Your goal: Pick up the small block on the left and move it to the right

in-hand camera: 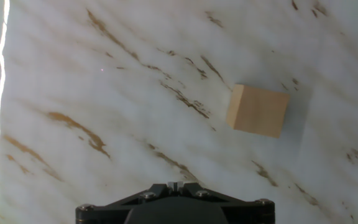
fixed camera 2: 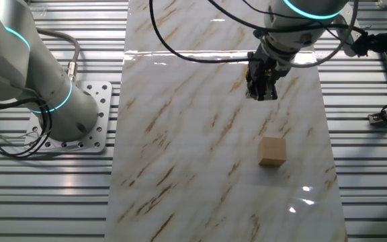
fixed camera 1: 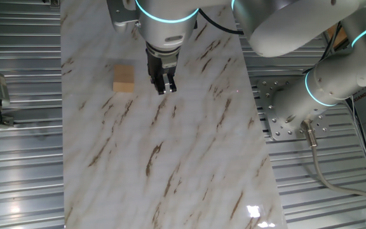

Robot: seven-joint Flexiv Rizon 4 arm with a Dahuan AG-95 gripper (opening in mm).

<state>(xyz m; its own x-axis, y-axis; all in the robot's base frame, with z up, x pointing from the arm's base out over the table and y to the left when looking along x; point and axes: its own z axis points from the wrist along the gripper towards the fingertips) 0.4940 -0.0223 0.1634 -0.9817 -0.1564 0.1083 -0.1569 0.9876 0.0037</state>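
Block [fixed camera 1: 124,78]: tan wooden cube, on the marble table [fixed camera 1: 189,165], ahead and to the right of my gripper [fixed camera 1: 166,87]. Likely light, stiff, grippy; take across two flat sides. Jaws: together, empty.

Table top: you see a white marble-look board [fixed camera 1: 189,159] with brown streaks.
Floor around it: you see grey metal slats [fixed camera 1: 18,165] on both sides.
Metal plate: you see a plate with small holes [fixed camera 2: 93,138] beside the board.
Cables: you see black cables [fixed camera 2: 180,47] looping above the board.
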